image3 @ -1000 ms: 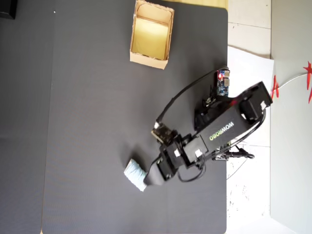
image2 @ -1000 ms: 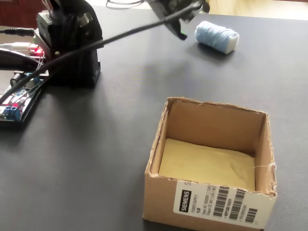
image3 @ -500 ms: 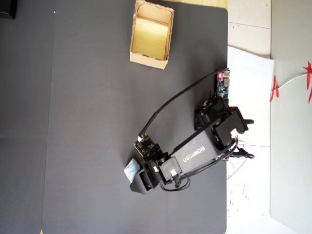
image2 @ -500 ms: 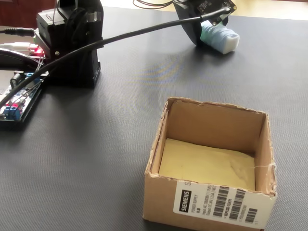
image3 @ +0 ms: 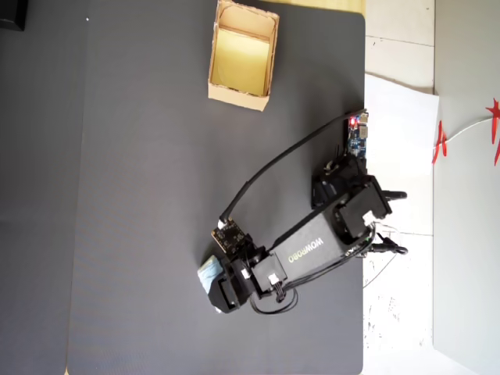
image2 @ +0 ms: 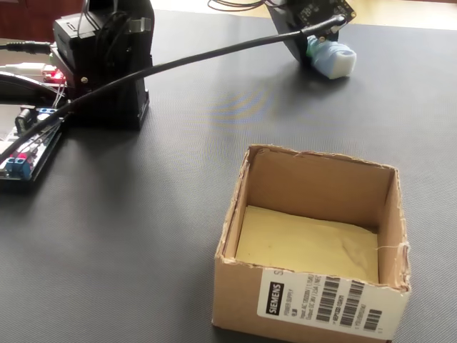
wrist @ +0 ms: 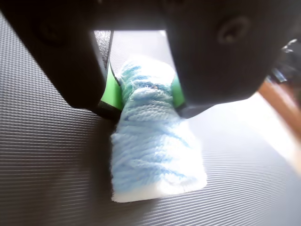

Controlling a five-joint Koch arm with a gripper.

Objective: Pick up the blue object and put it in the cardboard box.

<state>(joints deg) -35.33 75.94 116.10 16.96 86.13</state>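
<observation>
The gripper (wrist: 143, 92) pinches the blue object (wrist: 153, 150) between its green pads on the mat, far from the cardboard box (image3: 262, 86).

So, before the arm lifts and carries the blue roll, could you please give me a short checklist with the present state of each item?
1. Claw closed on the blue roll: ok; in the wrist view the green pads press it from both sides.
2. Grip depth: ok; the pads hold one end, and most of the roll sticks out in front.
3. Roll off the mat: cannot tell; it looks low against the surface.
4. Cardboard box open and empty: ok; only its yellowish floor shows.
5. Path to the box: ok; the overhead view shows bare mat between the roll and the box.
6. Camera cable clear of the box: ok.
</observation>
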